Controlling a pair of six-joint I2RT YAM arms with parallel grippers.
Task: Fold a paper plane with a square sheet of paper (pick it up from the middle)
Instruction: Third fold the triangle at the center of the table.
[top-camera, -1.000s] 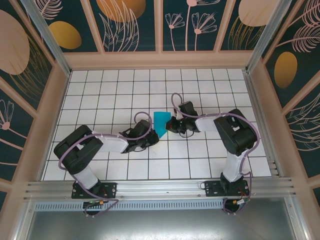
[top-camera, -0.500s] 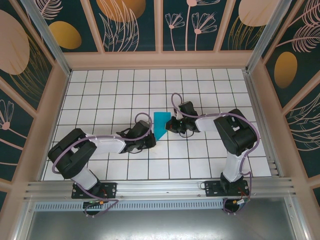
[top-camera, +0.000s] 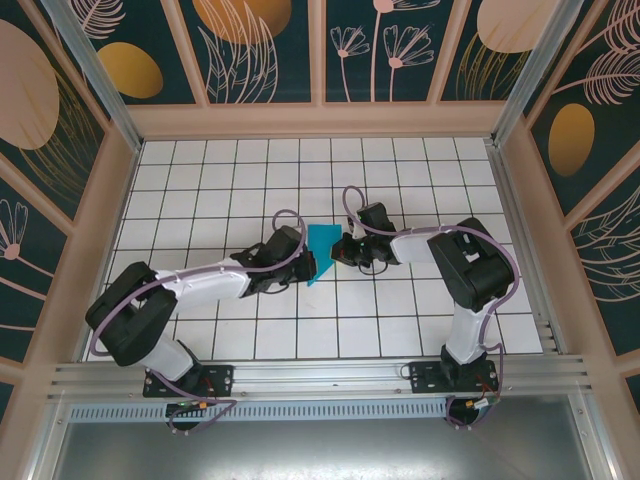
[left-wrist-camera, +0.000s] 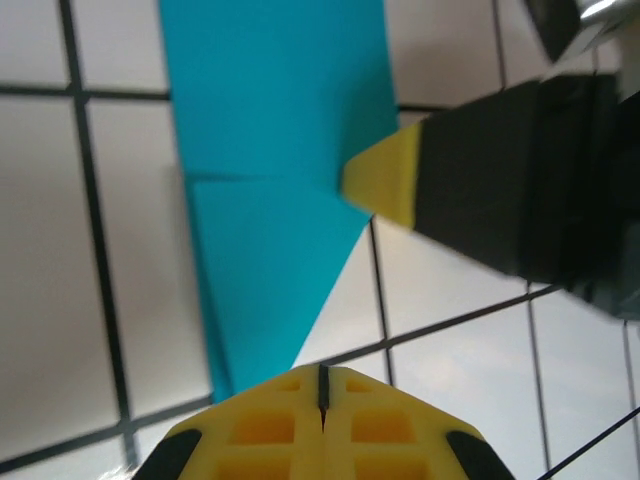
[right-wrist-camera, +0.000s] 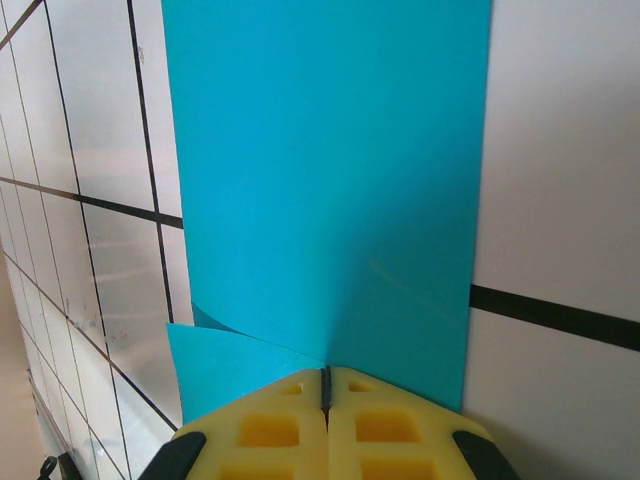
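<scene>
Jaws pressed together, the left gripper (left-wrist-camera: 320, 400) is held beside the near tip and the right gripper (right-wrist-camera: 325, 390) against the right edge of the square sheet of paper (top-camera: 322, 245), seen mid-table with one corner folded, most folds judged yet to be made.

A thin, creased teal-cyan sheet of paper (right-wrist-camera: 330, 180) is seen mid-frame on the white gridded surface (right-wrist-camera: 560, 150). At its lower edge, bottom centre, the right gripper (right-wrist-camera: 323, 380) is seen, yellow jaws closed.

A folded teal paper (top-camera: 322, 245) lies on the white gridded table (top-camera: 200, 170).
</scene>
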